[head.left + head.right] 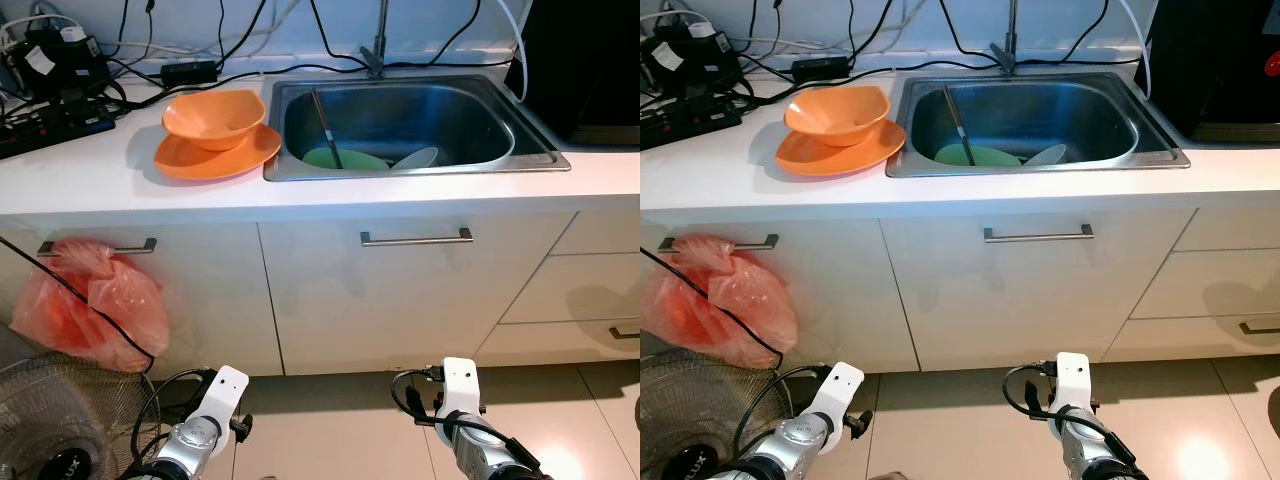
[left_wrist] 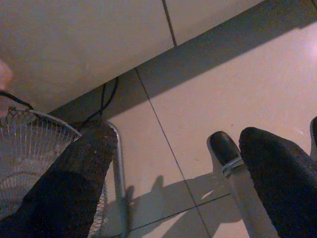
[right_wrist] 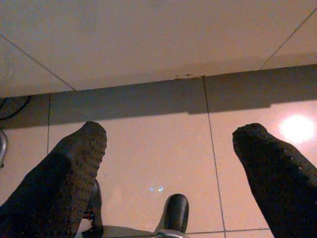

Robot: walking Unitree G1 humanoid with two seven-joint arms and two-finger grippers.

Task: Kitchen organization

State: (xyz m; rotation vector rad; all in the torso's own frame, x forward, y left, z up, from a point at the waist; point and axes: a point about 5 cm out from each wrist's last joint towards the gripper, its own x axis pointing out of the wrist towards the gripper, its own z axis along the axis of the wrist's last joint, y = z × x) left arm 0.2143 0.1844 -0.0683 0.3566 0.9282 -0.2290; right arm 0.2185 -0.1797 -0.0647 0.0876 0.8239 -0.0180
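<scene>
Left gripper (image 2: 168, 163) and right gripper (image 3: 168, 163): both spread wide, empty, hanging low over the floor; we judge them idle. Orange bowl (image 1: 214, 117) nested on orange plate (image 1: 215, 154) beside sink (image 1: 410, 165), which holds green plate (image 1: 345, 158) for washing.

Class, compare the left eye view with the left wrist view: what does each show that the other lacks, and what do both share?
Left eye view alone: the orange bowl on an orange plate, the sink holding a green plate, and a red bag on a cabinet handle. Left wrist view alone: the left gripper with fingers apart, empty, above the floor tiles. Both: the fan grille, white cabinet fronts and tiled floor.
</scene>
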